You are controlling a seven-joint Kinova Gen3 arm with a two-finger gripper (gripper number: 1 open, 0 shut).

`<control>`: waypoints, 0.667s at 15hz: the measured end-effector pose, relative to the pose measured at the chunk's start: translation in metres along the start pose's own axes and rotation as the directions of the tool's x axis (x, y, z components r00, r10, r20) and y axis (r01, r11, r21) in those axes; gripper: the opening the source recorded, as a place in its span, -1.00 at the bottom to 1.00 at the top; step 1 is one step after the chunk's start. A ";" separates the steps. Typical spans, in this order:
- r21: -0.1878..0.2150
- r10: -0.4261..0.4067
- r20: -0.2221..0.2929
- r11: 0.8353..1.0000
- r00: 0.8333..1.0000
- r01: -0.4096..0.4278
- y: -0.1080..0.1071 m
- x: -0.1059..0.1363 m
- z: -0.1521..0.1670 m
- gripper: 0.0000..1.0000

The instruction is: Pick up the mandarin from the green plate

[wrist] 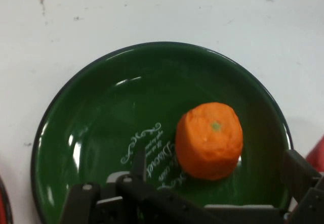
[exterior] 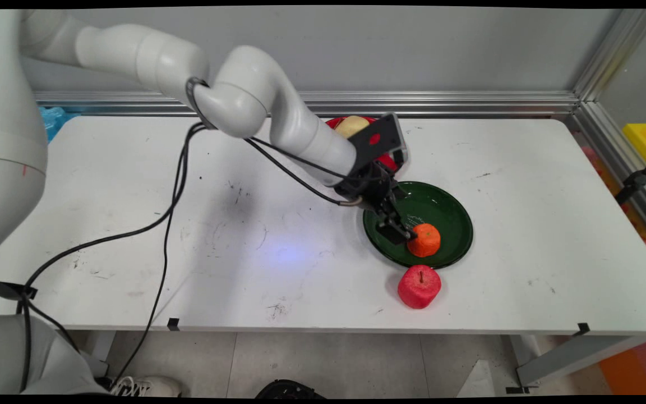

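Two fruits near the tool (exterior: 400, 232): an orange (exterior: 425, 239) on the green plate (exterior: 457, 210) and a red apple (exterior: 419, 287) on the white bench (exterior: 132, 224) just in front of that plate. Tool lowered over the plate's left part, angled down toward the orange, one black finger close against the fruit's left side in the main view. From the hand view, fingers spread apart, one finger (wrist: 137, 164) left of the orange (wrist: 209, 140) and the other at the frame's right edge, the fruit lying between them, not clamped; contact not clear. Orange sitting right of the green plate's (wrist: 91, 113) middle in that view, stem spot facing up, beside white lettering printed on the glaze. Behind the wrist, toward the wall, a red dish (exterior: 335, 121) holding a pale yellowish fruit (exterior: 351, 125), mostly hidden by the arm. Black cables draped from the arm down across the bench's left half.
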 end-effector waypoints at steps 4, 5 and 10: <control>0.019 0.005 -0.011 1.000 1.000 -0.005 0.005 -0.001 0.023 1.00; 0.024 0.005 -0.013 1.000 1.000 -0.005 0.006 -0.002 0.028 1.00; 0.047 -0.001 -0.022 0.999 1.000 0.002 0.010 -0.003 0.051 1.00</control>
